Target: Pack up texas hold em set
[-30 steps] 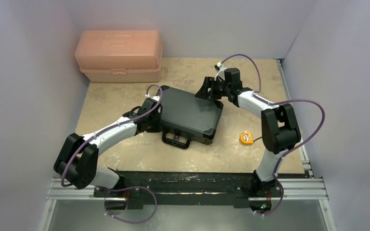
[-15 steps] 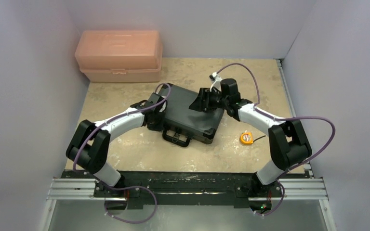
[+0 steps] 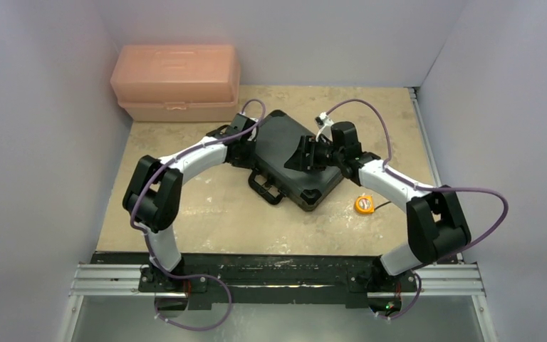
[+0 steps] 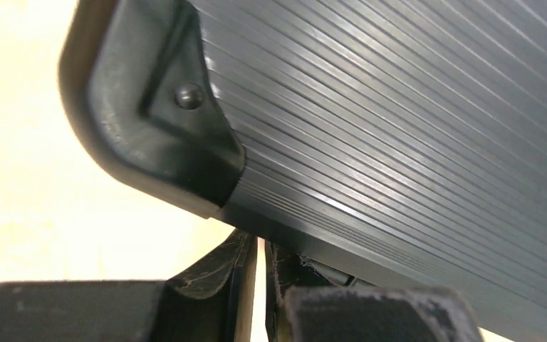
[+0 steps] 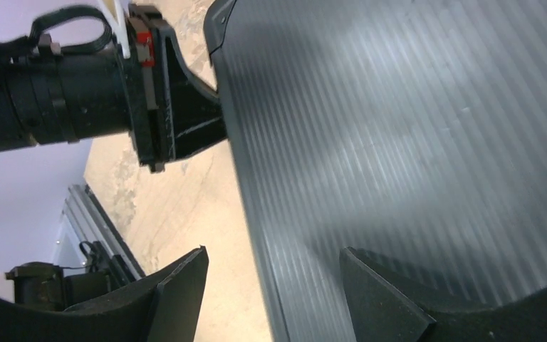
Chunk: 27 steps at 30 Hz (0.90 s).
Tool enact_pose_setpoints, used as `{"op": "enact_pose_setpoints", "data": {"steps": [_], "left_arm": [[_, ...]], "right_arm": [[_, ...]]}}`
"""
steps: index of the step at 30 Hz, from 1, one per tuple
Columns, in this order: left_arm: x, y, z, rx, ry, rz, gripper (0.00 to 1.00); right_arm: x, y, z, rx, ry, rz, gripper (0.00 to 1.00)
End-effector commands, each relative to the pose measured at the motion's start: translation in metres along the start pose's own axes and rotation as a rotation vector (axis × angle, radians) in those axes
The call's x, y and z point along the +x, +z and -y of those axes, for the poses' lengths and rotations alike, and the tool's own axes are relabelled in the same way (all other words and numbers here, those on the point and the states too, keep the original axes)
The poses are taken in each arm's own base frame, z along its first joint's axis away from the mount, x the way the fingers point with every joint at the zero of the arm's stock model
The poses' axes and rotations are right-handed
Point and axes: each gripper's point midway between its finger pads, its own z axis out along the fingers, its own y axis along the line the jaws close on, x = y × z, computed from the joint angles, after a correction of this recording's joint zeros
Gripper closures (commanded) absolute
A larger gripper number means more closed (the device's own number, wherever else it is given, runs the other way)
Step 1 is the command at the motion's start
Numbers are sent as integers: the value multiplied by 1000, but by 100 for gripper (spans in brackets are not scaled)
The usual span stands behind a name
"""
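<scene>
**Item: black rectangular ribbed hard case** (image 3: 279, 146) of the texas hold em set.

**Location.** The case is laid flat and skewed near the middle of the beige stone-patterned table (image 3: 185, 206). Its looped black handle (image 3: 266, 188) is turned toward the near left.

**Condition.** The lid is seen shut. No chips, cards, buttons or dice are seen loose on the table, so the contents are judged to be stowed already. Packing is judged nearly finished. What may be left is fastening the latches and squaring or setting the case aside.

**Left gripper** (image 4: 259, 251). It is clenched, with only a thin slit left between its fingers and nothing held. It is placed at the case's far-left edge, just below a moulded corner cap (image 4: 164, 107).

**Right gripper** (image 5: 272, 251). It is released, with its fingers spread wide over the lid near one long edge. Nothing is grasped. Whether the lid is actually touched cannot be told.

**Other items.**
- A salmon-pink plastic box (image 3: 176, 75) is stood at the far left corner, well apart from the case.
- A small orange tape measure (image 3: 363, 204) is lain just beside the case's near-right corner.

**Not determinable.**
- The latches by the handle are too small to be read as fastened or loose.
- The interior and its foam are hidden entirely.
- Part of the lid is covered by the right wrist in the overhead view.
- Both wrist views show only part of the case.
</scene>
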Motion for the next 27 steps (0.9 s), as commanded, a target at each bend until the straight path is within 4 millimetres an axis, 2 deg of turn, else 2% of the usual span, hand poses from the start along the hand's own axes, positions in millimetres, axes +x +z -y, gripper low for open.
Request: {"op": "enact_pose_setpoints", "data": {"steps": [1,3,6,10,12,17,20,25,27], "left_arm": [[-85,-3,52,194,55,238,89],[-90,-2,55,202,73,241,87],[-88,-8,52,184,89,246,83],[-83,-35,37,124,86,296,74],[-78,-47,30,104,69,316,70],[-60,-63,20,95,19,331,61],[-48,-70,17,100,-3,330,59],[-27,-86,16,151,-73,357,55],[-18,-91,19,187,-88,363,56]], "right_arm": [[43,-10,23,126,69,-147,27],[30,-14,20,145,45,-115,27],[3,-24,12,180,7,-53,26],[-39,-42,2,240,-57,72,25],[-53,-47,-3,253,-74,111,25],[-74,-50,-21,204,-113,163,25],[-87,-49,-31,168,-128,191,25],[-96,-37,-44,96,-131,189,28],[-97,-30,-46,78,-131,176,33]]}}
